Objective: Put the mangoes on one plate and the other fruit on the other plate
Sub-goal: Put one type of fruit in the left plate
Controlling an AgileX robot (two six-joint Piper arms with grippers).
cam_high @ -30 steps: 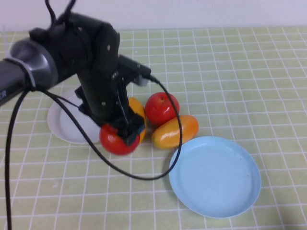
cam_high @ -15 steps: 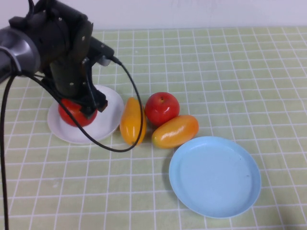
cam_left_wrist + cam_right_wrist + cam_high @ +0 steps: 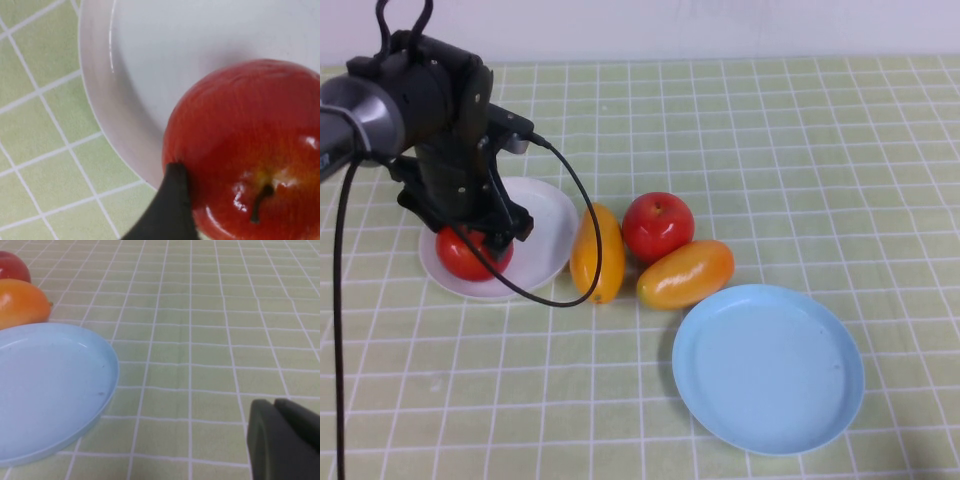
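Note:
My left gripper (image 3: pixel 480 245) is low over the white plate (image 3: pixel 545 215), opening around a red apple (image 3: pixel 468 256) that sits on or just above the plate's near-left part. In the left wrist view the apple (image 3: pixel 245 150) fills the lower right of the frame with one dark finger (image 3: pixel 170 210) against its side. The second apple (image 3: pixel 657 226) and the two mangoes (image 3: pixel 598 252) (image 3: pixel 685 273) lie together on the cloth between the plates. The light blue plate (image 3: pixel 768 368) holds nothing. My right gripper (image 3: pixel 275 404) is shut and shows only in its wrist view, near the blue plate (image 3: pixel 45 385).
A green checked cloth (image 3: pixel 820 150) covers the table. The left arm's black cable (image 3: pixel 582 215) loops down beside the nearer mango. In the right wrist view a mango (image 3: pixel 22 302) and an apple (image 3: pixel 12 266) lie past the blue plate.
The left gripper carried the red apple from beside the mangoes leftward to the white plate and has lowered it there. The other fruit and the blue plate stayed put.

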